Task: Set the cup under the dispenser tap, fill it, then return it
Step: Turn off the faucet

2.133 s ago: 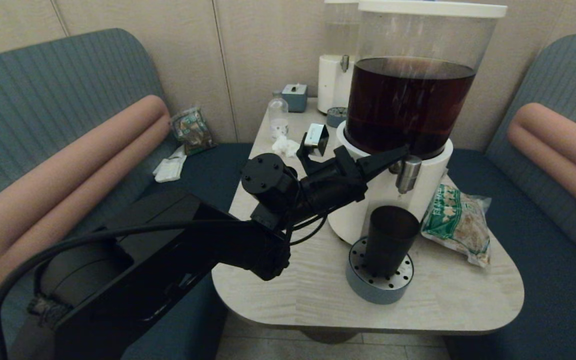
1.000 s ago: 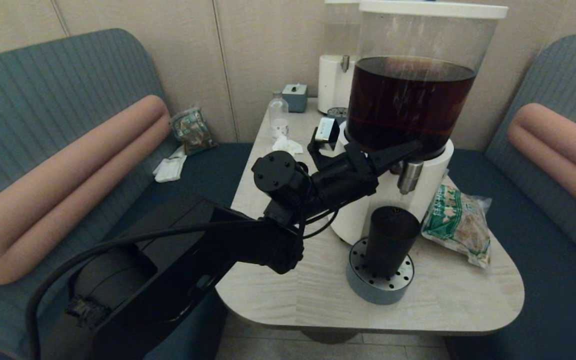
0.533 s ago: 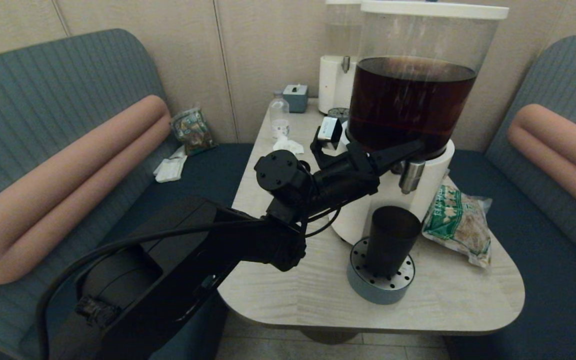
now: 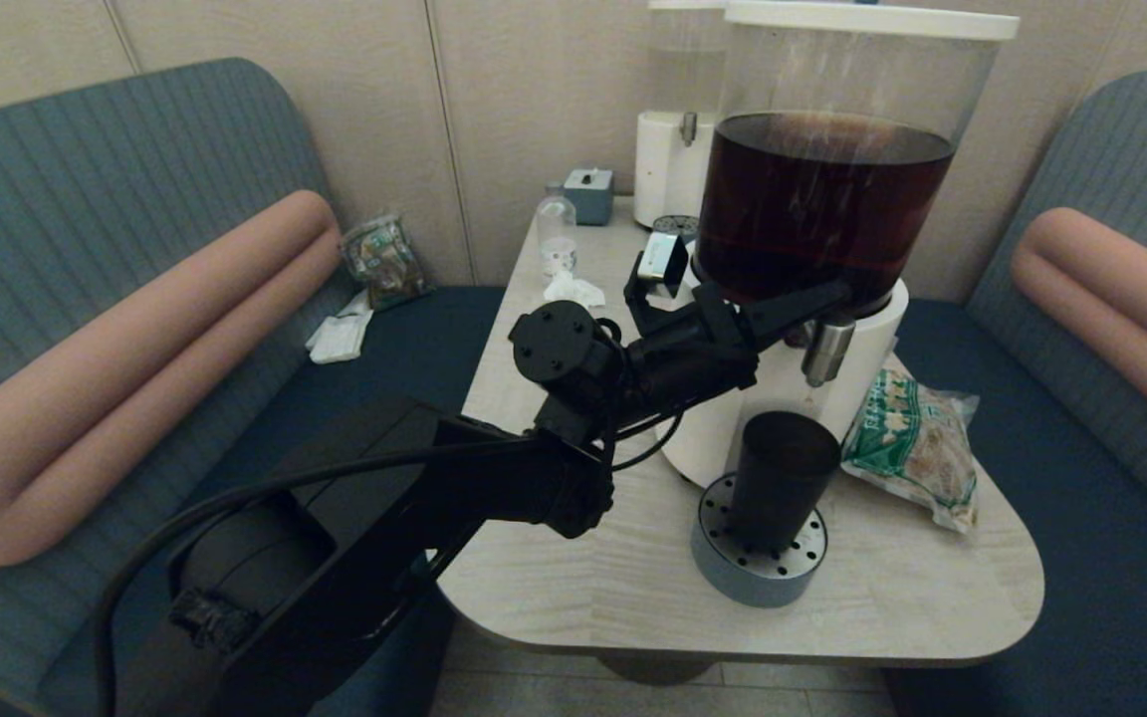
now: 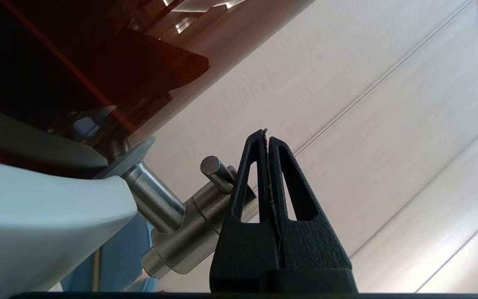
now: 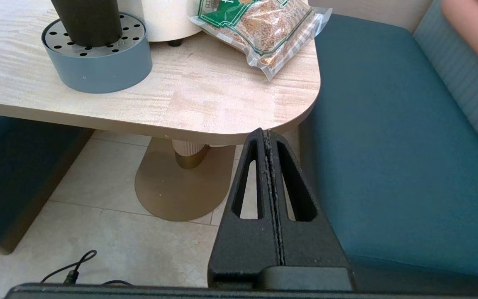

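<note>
The dark tumbler cup [image 4: 781,478] stands upright on a round grey perforated drip tray [image 4: 733,573], straight below the brushed-silver dispenser tap [image 4: 827,351] of the big white-based dispenser [image 4: 822,189] holding dark brown liquid. My left gripper [image 4: 837,291] is shut and empty, its tips reaching just above the tap. In the left wrist view the shut left gripper [image 5: 266,135] sits against the tap [image 5: 181,245], next to its small silver lever pin [image 5: 216,172]. The right gripper [image 6: 266,133] is shut and parked low beside the table's front right corner; the cup [image 6: 85,20] shows there too.
A green-printed snack bag [image 4: 907,443] lies right of the dispenser. A smaller pale dispenser [image 4: 668,149], a small clear bottle [image 4: 556,234], a grey box [image 4: 588,192] and crumpled tissue [image 4: 573,291] sit at the back of the table [image 4: 892,597]. Blue bench seats flank both sides.
My left arm has pushed forward and slightly up, bringing the shut gripper from left of the tap to just above it. The cup stays put on the drip tray.
</note>
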